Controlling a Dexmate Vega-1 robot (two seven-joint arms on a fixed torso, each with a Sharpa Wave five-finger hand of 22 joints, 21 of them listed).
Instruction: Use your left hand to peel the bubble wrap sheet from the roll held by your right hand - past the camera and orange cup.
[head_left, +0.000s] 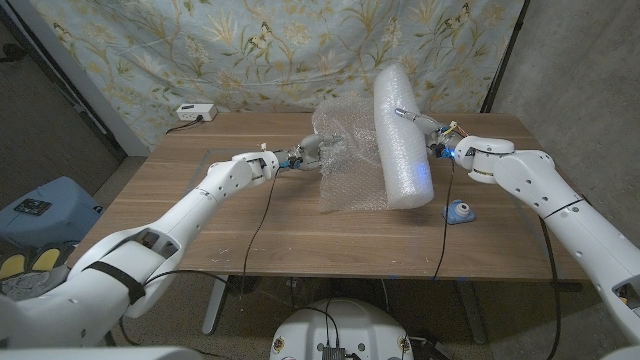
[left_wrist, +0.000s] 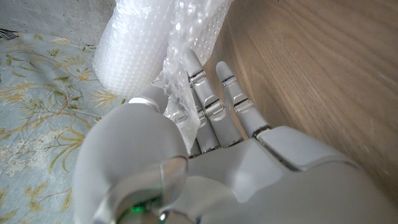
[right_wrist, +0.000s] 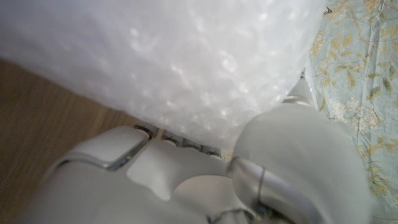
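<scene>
**A:** While my right hand (head_left: 437, 137) grips the bubble wrap roll (head_left: 400, 140) upright-tilted just right of the table's centre, why keep it there?

**B:** So I have an anchor. My left hand (head_left: 300, 157), just left of the roll, has its fingers (left_wrist: 208, 102) closed on the loose bubble wrap sheet (head_left: 345, 160), ready to pull it leftward.

**A:** Counts?

**B:** One roll, one sheet, one small blue object (head_left: 460, 212) near right, one white box (head_left: 194, 112) far left. I see no orange cup.
</scene>
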